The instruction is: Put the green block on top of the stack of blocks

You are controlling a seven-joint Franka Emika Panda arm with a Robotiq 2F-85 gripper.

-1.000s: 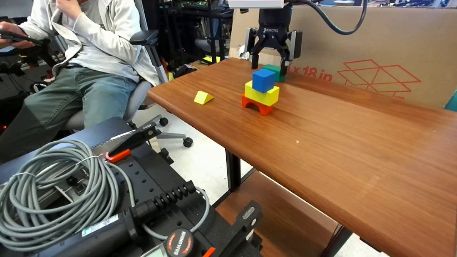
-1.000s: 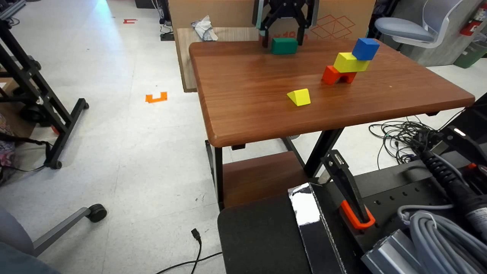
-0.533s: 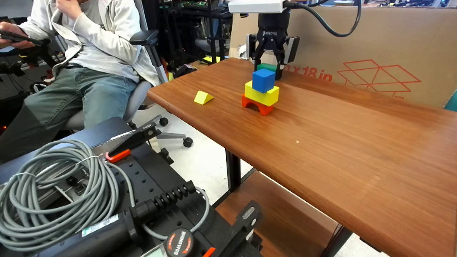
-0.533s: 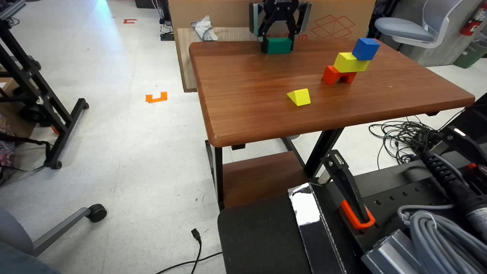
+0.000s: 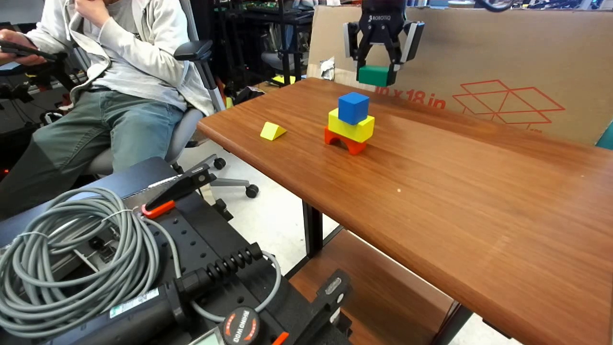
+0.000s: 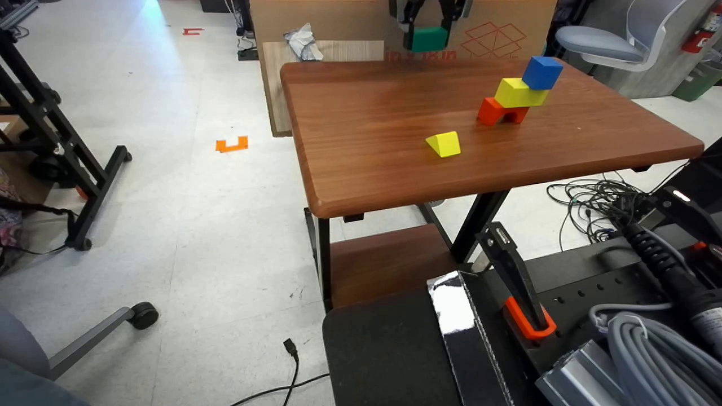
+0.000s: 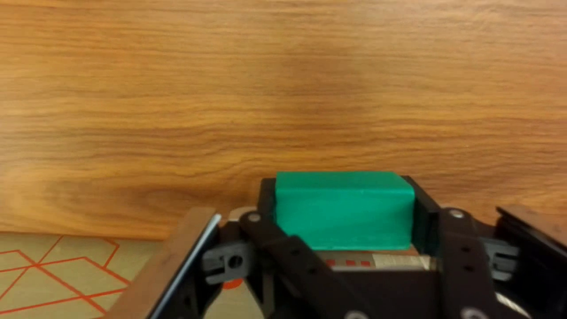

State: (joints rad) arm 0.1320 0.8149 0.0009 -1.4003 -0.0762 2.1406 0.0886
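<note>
1. The end effector (image 5: 376, 75) pinches the green block (image 7: 345, 217) at its two ends, seen most plainly in the wrist view.
2. This green block hangs in the air, clear of the tabletop (image 5: 455, 201) and looking roughly level.
3. In both exterior views it is farther from the camera than the stack (image 6: 522, 93), higher in view and well apart from it.
4. At the foot of the stack, on the tabletop, stands a red arch (image 6: 494, 110), its opening facing down.
5. In the middle of the stack, a yellow block (image 5: 348, 128) lies across that arch.
6. At the top of the stack sits a blue block (image 5: 353, 109), off-centre on the yellow one.
7. To the left of the stack in both exterior views, apart from it, a yellow wedge (image 6: 445, 144) rests on the tabletop.
8. Behind the stack, past the tabletop's far side, stands cardboard (image 5: 459, 57) printed with red lines.
9. Left of the stack in an exterior view, off the tabletop, a person (image 5: 127, 69) sits.
10. Nearer the camera than the stack, in an exterior view, lies a gray cable coil (image 5: 146, 254).
</note>
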